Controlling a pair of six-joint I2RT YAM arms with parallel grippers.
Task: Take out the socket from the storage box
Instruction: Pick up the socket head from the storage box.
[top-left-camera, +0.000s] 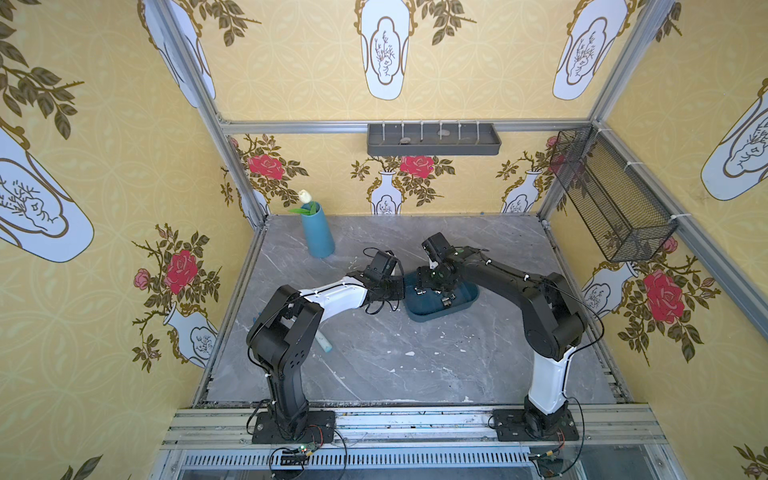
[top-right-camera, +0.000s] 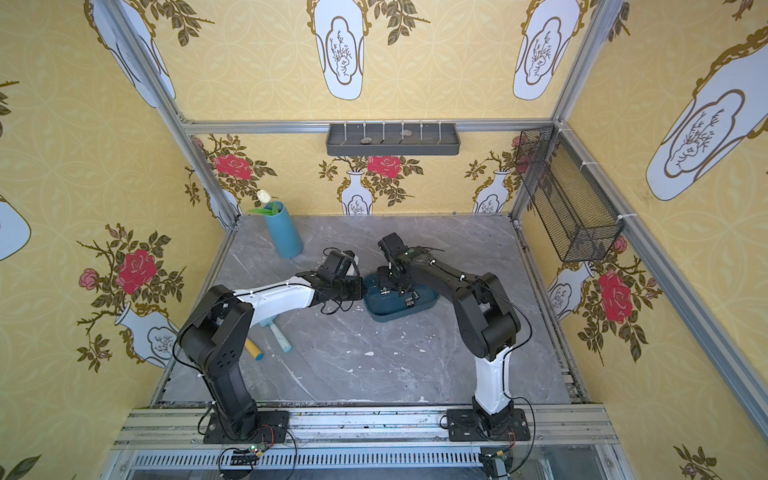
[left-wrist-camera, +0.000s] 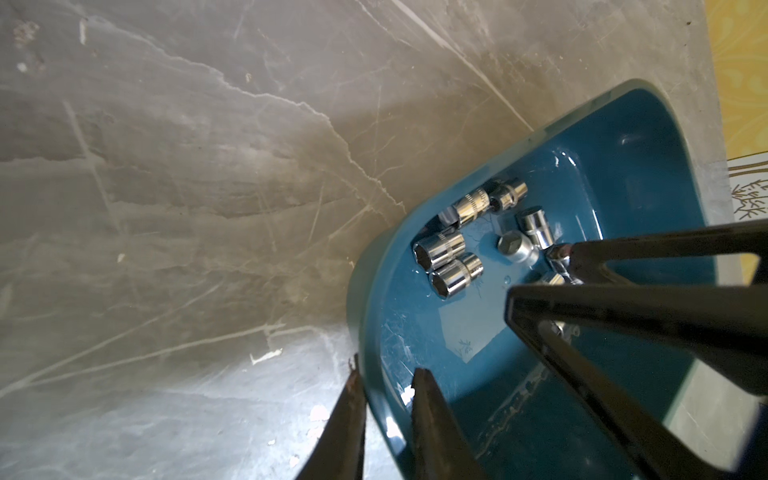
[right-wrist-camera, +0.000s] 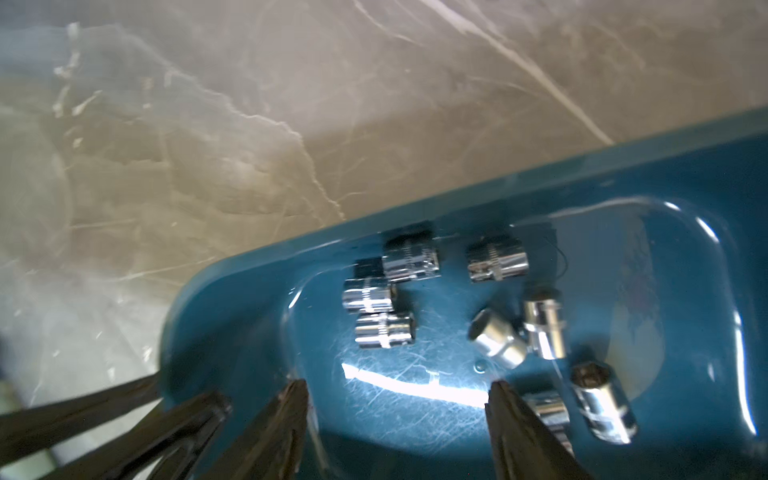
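The storage box (top-left-camera: 432, 313) is a shallow dark teal tub in mid-table, also seen in a top view (top-right-camera: 395, 312). Several chrome sockets (right-wrist-camera: 384, 330) lie loose on its floor (left-wrist-camera: 415, 332). My left gripper (left-wrist-camera: 386, 378) is shut on the box's left end rim, one finger outside the wall and one inside. My right gripper (right-wrist-camera: 397, 390) reaches down into the box and stands open over bare scratched floor. No socket lies between its fingers. One socket (right-wrist-camera: 546, 409) lies just outside its finger (right-wrist-camera: 505, 411).
A blue vase with a white tulip (top-left-camera: 318, 232) stands at the back left. A grey divided tray (top-left-camera: 432, 139) hangs on the back wall and a black mesh basket (top-left-camera: 611, 195) on the right wall. A pale roller (top-right-camera: 280, 336) lies under the left arm.
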